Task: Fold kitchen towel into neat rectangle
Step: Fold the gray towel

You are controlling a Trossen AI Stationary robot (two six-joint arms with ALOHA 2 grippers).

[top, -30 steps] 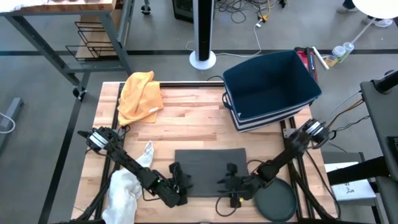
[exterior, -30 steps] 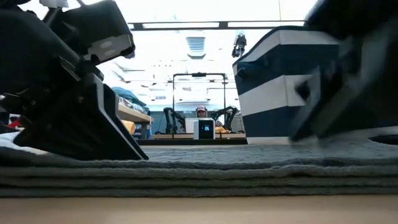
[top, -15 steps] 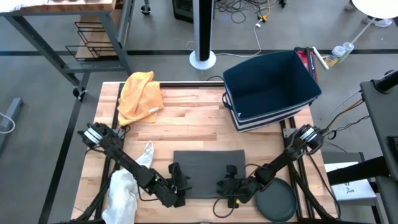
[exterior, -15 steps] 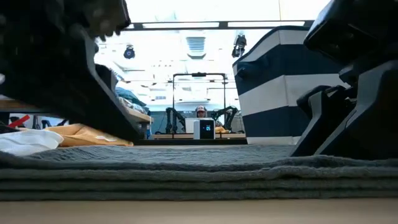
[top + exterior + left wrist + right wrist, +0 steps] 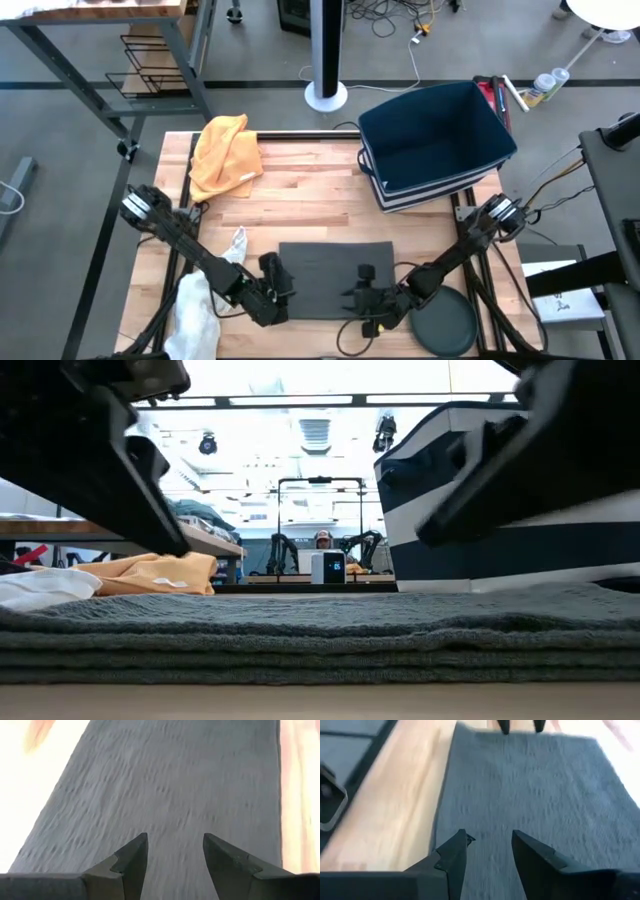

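Observation:
The dark grey kitchen towel point(image 5: 335, 275) lies folded in a flat rectangle near the table's front edge; the low view shows its stacked layers point(image 5: 320, 645) resting on the wood. My left gripper point(image 5: 272, 278) hangs open over the towel's left end, clear of the cloth point(image 5: 175, 795). My right gripper point(image 5: 362, 282) hangs open over the towel's right part, its fingers likewise above the cloth point(image 5: 520, 785). In the low view both grippers point(image 5: 120, 470) point(image 5: 520, 470) stand off the towel.
A yellow cloth point(image 5: 225, 150) lies at the far left and a white cloth point(image 5: 200, 305) at the near left corner. A blue striped bin point(image 5: 435, 140) stands at the far right. A dark round disc point(image 5: 443, 325) sits at the near right.
My left gripper has risen off the towel's left end and drawn back a little toward the table's left edge. My right gripper has come up clear of the towel's right end. The towel has stayed flat and in place.

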